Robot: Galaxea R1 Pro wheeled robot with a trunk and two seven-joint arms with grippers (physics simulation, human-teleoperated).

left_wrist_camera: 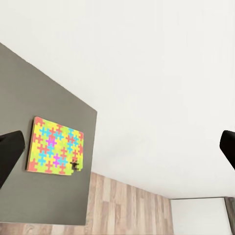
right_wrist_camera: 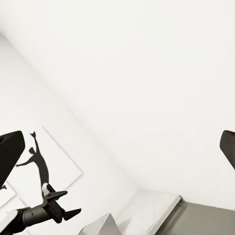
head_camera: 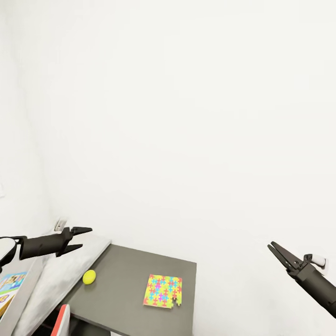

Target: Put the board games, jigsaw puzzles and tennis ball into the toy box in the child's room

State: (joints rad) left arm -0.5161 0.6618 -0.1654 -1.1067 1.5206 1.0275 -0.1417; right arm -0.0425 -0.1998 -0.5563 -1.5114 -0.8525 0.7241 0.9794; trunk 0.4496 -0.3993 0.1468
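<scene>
The head view cuts off much of the scene at its lower left: a pale grey tray, the toy box [head_camera: 21, 298], shows just one sloping wall and a corner, and inside it lies a printed board game [head_camera: 9, 288] whose lettering is too cropped to read. A red and white object [head_camera: 62, 317] below it is cut by the frame edge and cannot be identified.

The dark grey lower section of the surface [head_camera: 130, 275] carries the tennis ball [head_camera: 89, 276], near its left edge beside the pale upper section, and one jigsaw puzzle [head_camera: 163, 290], well apart from the ball toward the right. The puzzle lies flat, nearly square, its edges roughly parallel to the surface's edges; one piece at its near right corner sits slightly out of line. It bears no writing.

The left pincer [head_camera: 81, 238] hangs above the pale part of the surface, pointing right, its fingers apart and holding nothing. The right pincer [head_camera: 276, 250] hangs in front of the white wall, well off the surface, pointing up and left, its fingers wide apart and empty.

In the left wrist view the puzzle [left_wrist_camera: 55, 146] lies near the surface's edge, with wood-plank floor [left_wrist_camera: 127, 205] beyond. In the right wrist view a black silhouette poster [right_wrist_camera: 41, 161] hangs on the wall behind the left pincer [right_wrist_camera: 73, 213].
</scene>
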